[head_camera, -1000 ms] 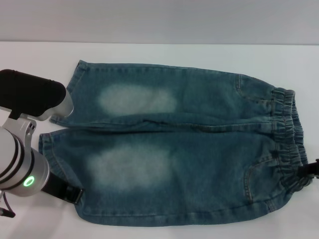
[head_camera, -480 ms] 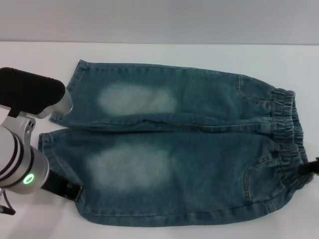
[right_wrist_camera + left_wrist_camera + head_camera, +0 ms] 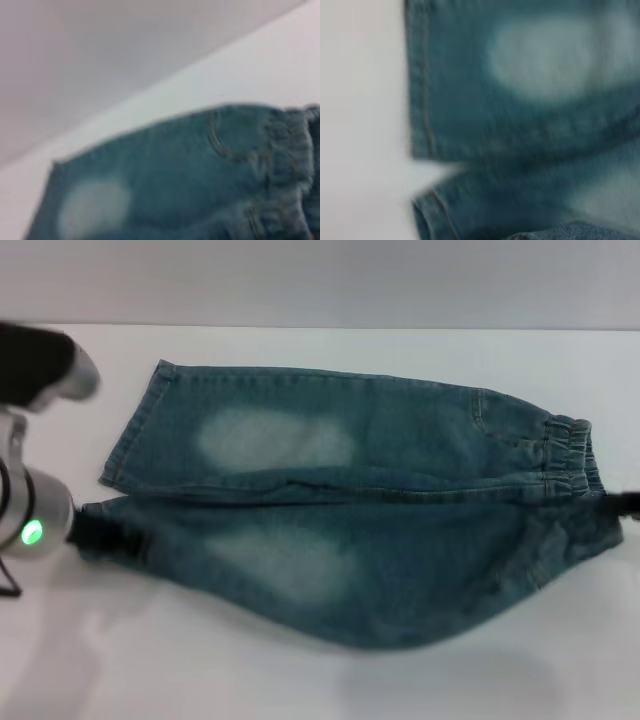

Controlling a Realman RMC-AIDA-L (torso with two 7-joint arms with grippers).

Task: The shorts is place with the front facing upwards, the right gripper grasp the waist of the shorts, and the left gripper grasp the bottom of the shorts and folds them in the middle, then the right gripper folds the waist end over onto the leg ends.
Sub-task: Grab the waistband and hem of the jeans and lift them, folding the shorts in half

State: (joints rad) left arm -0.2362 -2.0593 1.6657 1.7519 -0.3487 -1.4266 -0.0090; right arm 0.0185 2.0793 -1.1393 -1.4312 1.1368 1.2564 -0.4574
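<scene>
Lying on the white table point(image 3: 300, 685), the shorts point(image 3: 350, 500) have the near leg lifted: the left gripper point(image 3: 105, 537) clamps its hem, the right gripper point(image 3: 625, 505) pinches the waistband.

White bench point(image 3: 320, 680), plain top, running to a pale wall at the far side. Only one thing lies on it: the shorts point(image 3: 340, 460), blue denim, spread lengthwise w/ waistband point(image 3: 570, 455) toward the right end & the leg ends point(image 3: 135, 425) toward the left. Far leg lies flat on the bench, faded patch up. Near leg is raised at both ends, sagging in the middle, its shadow on the bench below.
</scene>
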